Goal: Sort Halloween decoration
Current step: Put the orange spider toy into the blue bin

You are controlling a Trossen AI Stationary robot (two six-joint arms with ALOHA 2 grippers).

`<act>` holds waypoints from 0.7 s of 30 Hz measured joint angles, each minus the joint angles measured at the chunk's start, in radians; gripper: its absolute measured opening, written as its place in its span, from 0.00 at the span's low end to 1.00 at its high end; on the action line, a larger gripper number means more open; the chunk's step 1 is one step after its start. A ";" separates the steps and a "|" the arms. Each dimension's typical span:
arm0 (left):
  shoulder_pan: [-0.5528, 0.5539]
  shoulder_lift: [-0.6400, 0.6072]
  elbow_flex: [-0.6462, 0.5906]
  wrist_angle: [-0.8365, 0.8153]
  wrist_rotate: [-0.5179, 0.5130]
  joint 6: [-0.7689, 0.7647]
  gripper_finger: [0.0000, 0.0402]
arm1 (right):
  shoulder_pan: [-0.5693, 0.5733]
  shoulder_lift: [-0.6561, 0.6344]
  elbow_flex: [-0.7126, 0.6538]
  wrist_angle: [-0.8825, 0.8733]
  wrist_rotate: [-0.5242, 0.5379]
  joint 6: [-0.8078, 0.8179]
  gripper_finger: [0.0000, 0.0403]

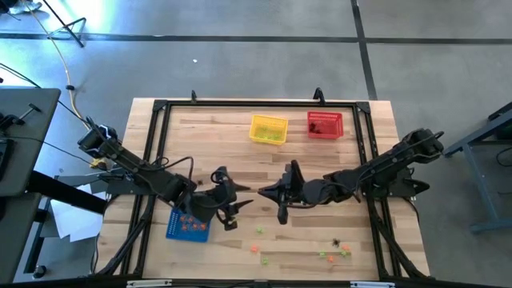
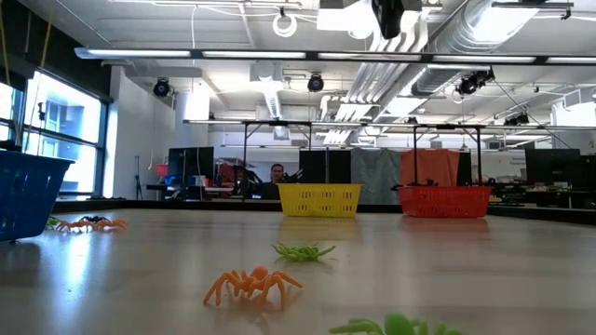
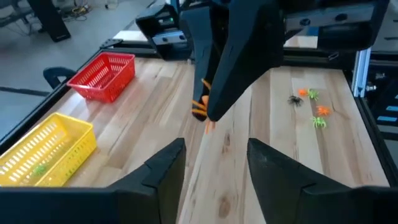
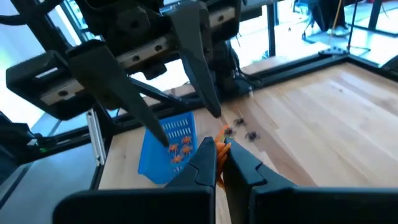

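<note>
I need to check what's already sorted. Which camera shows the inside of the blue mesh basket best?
The right wrist view: the blue mesh basket faces it, orange trinkets visible inside. The high view shows it partly under the left arm; the low view only its side; the left wrist view misses it.

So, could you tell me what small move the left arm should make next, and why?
Probably ease the left gripper forward so its open jaws straddle the orange spider pinched in the right gripper just ahead, to take it; the blue basket holding other orange spiders sits on the left arm's side.
</note>
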 joint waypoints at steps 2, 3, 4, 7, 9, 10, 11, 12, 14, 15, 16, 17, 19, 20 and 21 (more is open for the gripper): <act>0.005 0.001 0.000 0.024 0.004 0.020 0.42 | 0.000 0.000 0.000 0.013 0.000 -0.015 0.00; 0.008 0.003 0.000 0.040 0.007 0.033 0.44 | 0.000 0.000 0.000 0.017 0.000 -0.020 0.00; 0.011 0.007 0.000 0.054 0.013 0.048 0.45 | 0.000 0.000 0.000 0.020 0.000 -0.021 0.00; 0.023 0.020 0.000 0.086 0.030 0.089 0.47 | 0.000 0.000 0.000 0.039 0.000 -0.031 0.00; 0.034 0.032 0.000 0.096 0.033 0.098 0.49 | 0.000 0.000 0.000 0.057 -0.001 -0.047 0.00; 0.041 0.038 0.000 0.103 0.034 0.099 0.49 | 0.000 0.000 0.000 0.068 -0.001 -0.050 0.00; 0.046 0.043 0.000 0.108 0.035 0.100 0.50 | 0.000 0.000 0.000 0.074 -0.001 -0.060 0.00; 0.052 0.045 0.000 0.112 0.035 0.100 0.50 | 0.000 0.000 0.000 0.076 -0.001 -0.066 0.00; 0.064 0.045 0.000 0.114 0.034 0.100 0.50 | 0.000 0.000 0.000 0.076 -0.001 -0.069 0.00; 0.071 0.045 0.000 0.115 0.034 0.100 0.50 | 0.000 0.000 0.000 0.076 -0.001 -0.070 0.00; 0.076 0.045 0.000 0.115 0.034 0.100 0.50 | 0.000 0.000 0.000 0.076 -0.002 -0.071 0.00; 0.080 0.045 0.000 0.119 0.034 0.101 0.50 | 0.000 0.000 0.000 0.076 -0.004 -0.073 0.00; 0.090 0.045 0.000 0.134 0.039 0.115 0.50 | 0.000 -0.001 0.000 0.076 -0.007 -0.073 0.00; 0.094 0.045 0.000 0.140 0.047 0.125 0.50 | 0.000 -0.002 0.000 0.077 -0.009 -0.073 0.00; 0.098 0.045 0.000 0.143 0.061 0.132 0.50 | 0.000 -0.002 0.000 0.078 -0.010 -0.074 0.00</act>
